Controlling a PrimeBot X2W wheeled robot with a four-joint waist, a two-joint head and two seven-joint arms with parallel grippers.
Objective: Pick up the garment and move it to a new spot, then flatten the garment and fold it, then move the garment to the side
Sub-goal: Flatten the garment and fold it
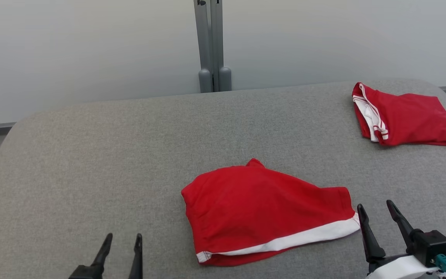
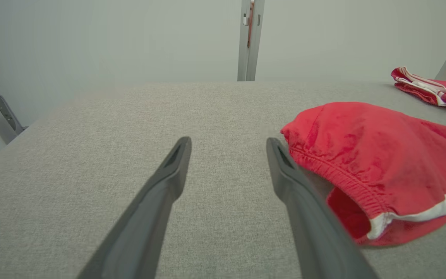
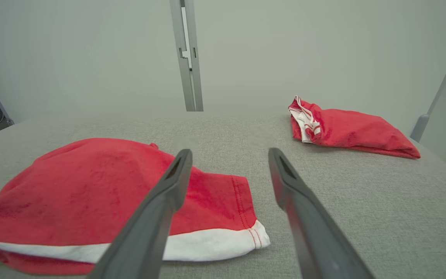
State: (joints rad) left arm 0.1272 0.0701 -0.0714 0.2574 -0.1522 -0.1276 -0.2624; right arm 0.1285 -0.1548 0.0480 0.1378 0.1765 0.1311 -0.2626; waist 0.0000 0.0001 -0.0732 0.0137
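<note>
A red garment (image 1: 261, 207) with a white hem band lies loosely folded on the grey table, near the front centre. It also shows as the red garment (image 2: 378, 162) at the right of the left wrist view and the red garment (image 3: 103, 197) at the left of the right wrist view. My left gripper (image 1: 121, 244) hovers open at the lower left, apart from the cloth. Just past the garment's right hem corner, my right gripper (image 1: 376, 213) is open and holds nothing. Left gripper (image 2: 229, 149) and right gripper (image 3: 230, 159) both have their jaws spread over bare table.
A second red garment (image 1: 403, 116) with white trim lies folded at the table's far right corner. The grey padded table (image 1: 110, 155) has rounded edges. A grey post (image 1: 212, 46) stands against the pale wall behind the table.
</note>
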